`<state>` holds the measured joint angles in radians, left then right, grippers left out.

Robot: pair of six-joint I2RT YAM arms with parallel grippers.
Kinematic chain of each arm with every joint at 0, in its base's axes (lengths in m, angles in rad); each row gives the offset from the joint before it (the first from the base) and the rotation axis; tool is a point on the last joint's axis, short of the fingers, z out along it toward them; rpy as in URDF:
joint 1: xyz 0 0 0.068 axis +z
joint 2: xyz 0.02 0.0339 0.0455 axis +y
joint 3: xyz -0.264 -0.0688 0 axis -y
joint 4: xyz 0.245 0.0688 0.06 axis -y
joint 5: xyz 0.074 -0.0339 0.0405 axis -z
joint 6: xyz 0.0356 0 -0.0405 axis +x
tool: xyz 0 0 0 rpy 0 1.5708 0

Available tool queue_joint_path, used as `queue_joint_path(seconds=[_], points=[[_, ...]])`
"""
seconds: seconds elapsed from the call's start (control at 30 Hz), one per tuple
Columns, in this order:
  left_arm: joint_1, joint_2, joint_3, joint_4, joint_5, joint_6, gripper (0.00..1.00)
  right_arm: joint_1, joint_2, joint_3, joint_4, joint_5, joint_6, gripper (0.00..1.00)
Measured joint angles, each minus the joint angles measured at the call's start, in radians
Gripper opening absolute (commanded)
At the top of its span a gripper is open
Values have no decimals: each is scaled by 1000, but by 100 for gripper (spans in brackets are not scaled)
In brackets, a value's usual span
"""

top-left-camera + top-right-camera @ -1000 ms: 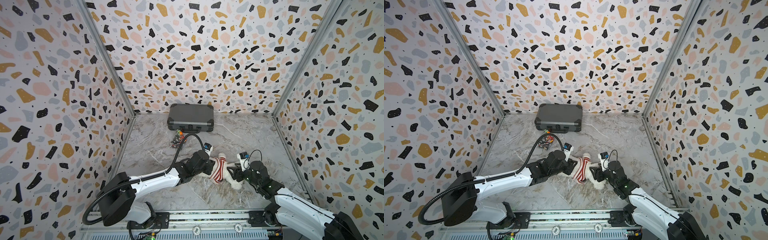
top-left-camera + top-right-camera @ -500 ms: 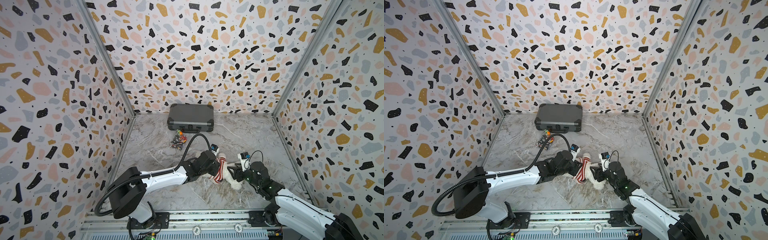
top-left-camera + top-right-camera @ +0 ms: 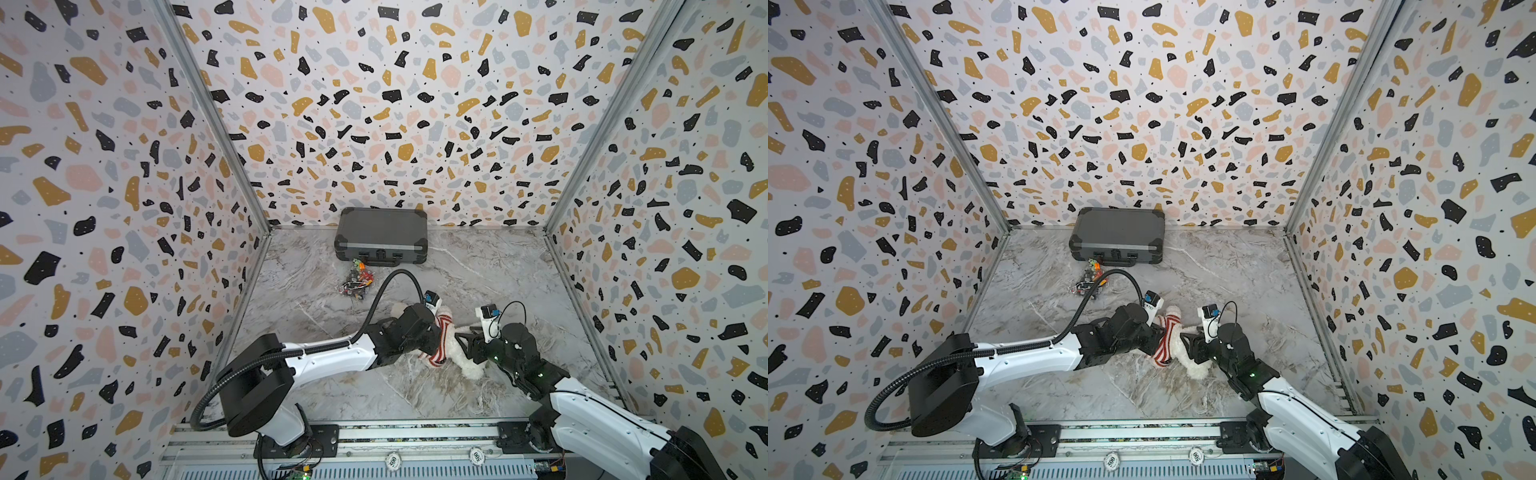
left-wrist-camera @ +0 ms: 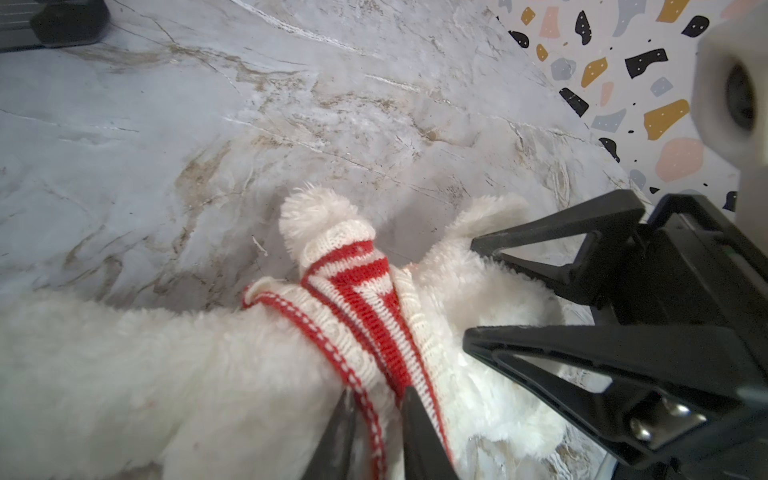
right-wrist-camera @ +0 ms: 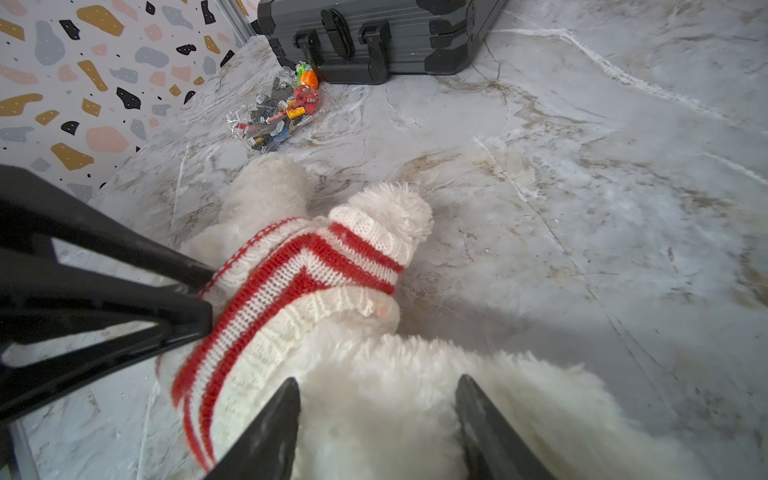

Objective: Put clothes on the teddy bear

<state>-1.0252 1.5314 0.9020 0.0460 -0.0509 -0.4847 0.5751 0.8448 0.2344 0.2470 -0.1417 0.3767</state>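
Teddy bear (image 3: 462, 360): one, white plush, lying on the marble tabletop (image 3: 498, 270) well forward of the one grey case (image 3: 381, 239). One red-and-white striped sweater (image 3: 443, 345) sits around its torso. One bag of small bricks (image 3: 357, 284) lies just before the case. Two grippers: the left gripper (image 4: 376, 392) pinches the sweater hem, and the right gripper (image 5: 376, 380) clasps the bear's furry lower body. Bare marble lies open right of the case.

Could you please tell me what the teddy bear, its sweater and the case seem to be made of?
The teddy bear looks like matte white plush: long fluffy pile. The sweater is knitted yarn, red and cream, stitch rows visible. The case seems ribbed grey metal or plastic, with black corner caps.
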Motion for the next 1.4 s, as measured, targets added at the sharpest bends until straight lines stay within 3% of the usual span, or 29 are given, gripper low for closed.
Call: queue_joint_path(seconds=[0.37,1.03,1.4], points=[[-10,6,0,0,-3,-5,6,0,-6,-3,0,1,0,59],[-10,-98,-72,0,-37,-34,0,3,-18,-6,1,-25,-1,55],[-10,-148,-130,18,-40,-60,0,79,17,17,-6,-18,-18,72]])
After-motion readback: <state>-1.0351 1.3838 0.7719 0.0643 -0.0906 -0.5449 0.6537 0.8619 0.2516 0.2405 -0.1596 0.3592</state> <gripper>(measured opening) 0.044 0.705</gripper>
